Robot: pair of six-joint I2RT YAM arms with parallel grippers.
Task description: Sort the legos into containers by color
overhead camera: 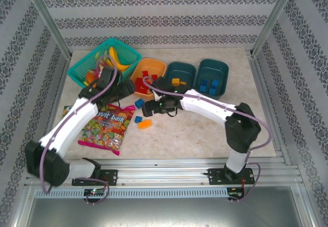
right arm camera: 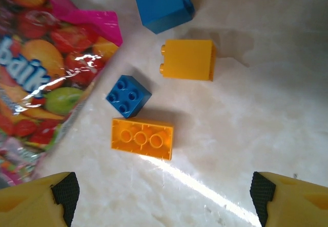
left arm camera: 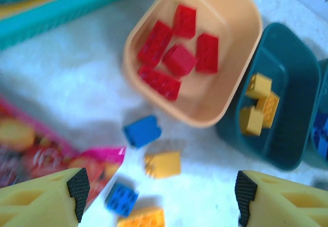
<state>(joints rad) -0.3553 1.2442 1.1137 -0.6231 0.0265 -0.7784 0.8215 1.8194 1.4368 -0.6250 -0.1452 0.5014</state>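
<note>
**DESK:** What are we looking at?

**OPERATOR:** Mid-sort, as I read it. The red bricks (left arm camera: pixel 177 58) lie in the orange tub (left arm camera: pixel 246 12) and the yellow ones (left arm camera: pixel 259 104) in the middle teal tub (left arm camera: pixel 287 83). The blue ones (overhead camera: pixel 210 87) are in the far teal tub (overhead camera: pixel 225 70). Four strays sit on the table (right arm camera: pixel 246 124) between the orange tub and the candy bag (right arm camera: pixel 41 73).

**DESK:** And your grippers?

**OPERATOR:** Both are spread wide with nothing between the fingers. The left gripper (left arm camera: pixel 161 193) hangs over the strays, near the orange tub. The right gripper (right arm camera: pixel 164 193) hovers by the square yellow brick.

**DESK:** So that one comes next?

**OPERATOR:** That's my judgement. The small blue brick (right arm camera: pixel 128 96) sits just beside the long brick's top edge, and I cannot tell whether they touch. The descent should bring the fingers across the square yellow brick, clear of that blue corner. Then it goes to the middle teal tub. The long yellow brick and the two blue bricks (right arm camera: pixel 164 4) are left for later.
</note>
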